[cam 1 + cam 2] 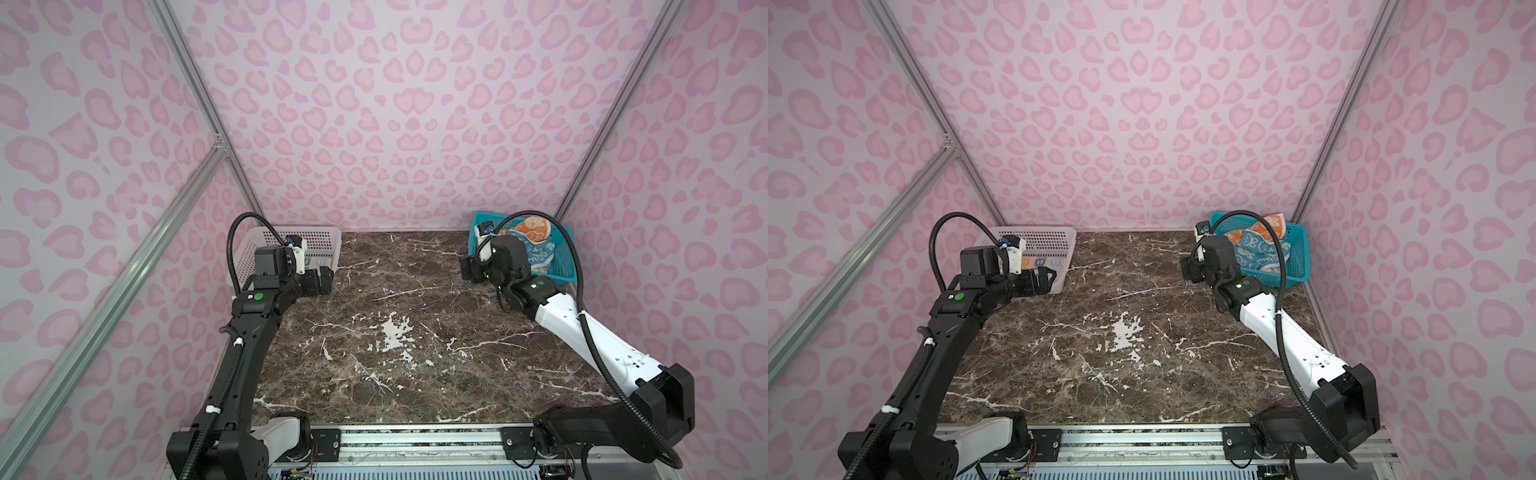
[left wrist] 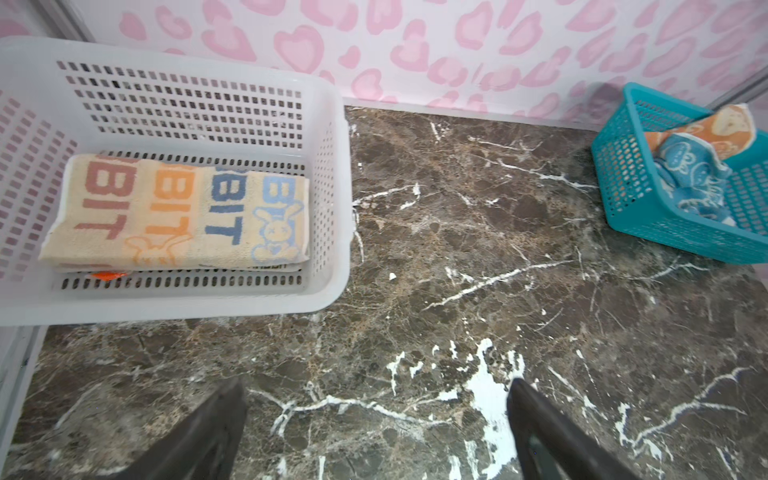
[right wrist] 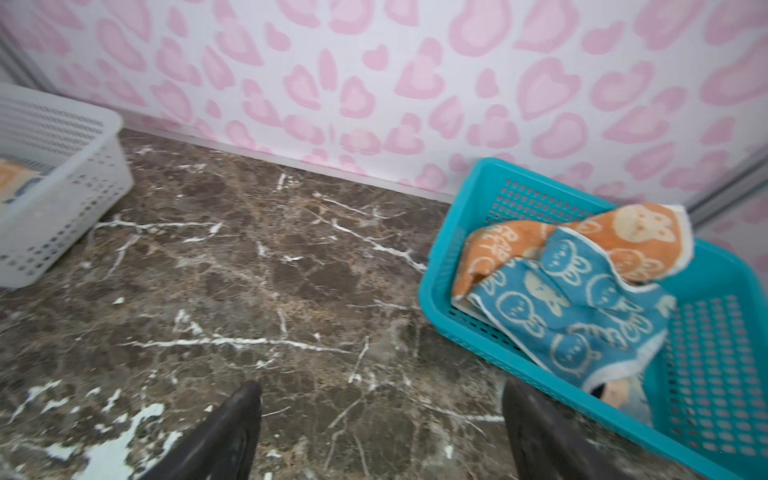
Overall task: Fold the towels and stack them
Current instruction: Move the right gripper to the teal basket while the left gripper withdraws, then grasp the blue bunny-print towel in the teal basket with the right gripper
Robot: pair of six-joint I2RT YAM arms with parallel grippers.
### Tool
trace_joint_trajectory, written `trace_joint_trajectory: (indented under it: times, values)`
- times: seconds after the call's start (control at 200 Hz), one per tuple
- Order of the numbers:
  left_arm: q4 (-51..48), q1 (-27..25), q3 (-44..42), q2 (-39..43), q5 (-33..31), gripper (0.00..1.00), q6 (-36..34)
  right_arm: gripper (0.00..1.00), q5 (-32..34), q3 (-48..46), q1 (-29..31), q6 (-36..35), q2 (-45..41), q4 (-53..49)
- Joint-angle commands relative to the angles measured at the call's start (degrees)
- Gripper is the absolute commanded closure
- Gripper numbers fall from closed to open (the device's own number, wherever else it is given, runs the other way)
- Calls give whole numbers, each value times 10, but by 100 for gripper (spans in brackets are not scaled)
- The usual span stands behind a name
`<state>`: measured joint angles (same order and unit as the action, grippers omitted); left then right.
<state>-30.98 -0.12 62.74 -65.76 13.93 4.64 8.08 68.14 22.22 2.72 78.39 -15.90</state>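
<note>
Scene: Two robot arms reach across a dark, marble-patterned counter enclosed by walls printed with pink hearts.
Cream towel: The cream towel, lettered "RABBIT" in orange and blue, lies folded flat on the floor of the white basket, which sits at the counter's far left corner.
Orange towel: The orange towel, patterned with white rabbits, lies crumpled and unfolded in the teal basket at the far right corner. One of its corners stands up near the back rim.
Blue towel: The blue towel, also with white rabbits, lies rumpled in the same basket, draped partly over the orange one and touching it.
Left end effector: The left end effector hovers over bare counter, just in front of the white basket's near right corner. Its jaws are spread wide with nothing between them.
Right end effector: The right end effector hangs over bare counter just beside the teal basket's left wall, jaws parted wide and empty. Its wrist view is slightly blurred.
</note>
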Motion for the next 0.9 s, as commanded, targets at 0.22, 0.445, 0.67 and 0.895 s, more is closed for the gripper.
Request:
trace_joint_trajectory:
  times: [0.22, 0.445, 0.67, 0.895]
  values:
    - [75, -58, -99, 107, 29, 1, 39, 20, 19, 95, -156, 37, 100, -138]
    - [89, -101, -161, 145, 22, 1, 65, 25, -12, 148, -225, 68, 205, -164]
    - [145, -157, -215, 142, 11, 0, 120, 28, -12, 274, -260, 89, 347, -237]
    - [191, -205, -226, 98, -2, 0, 143, 30, -24, 348, -284, 100, 433, -258]
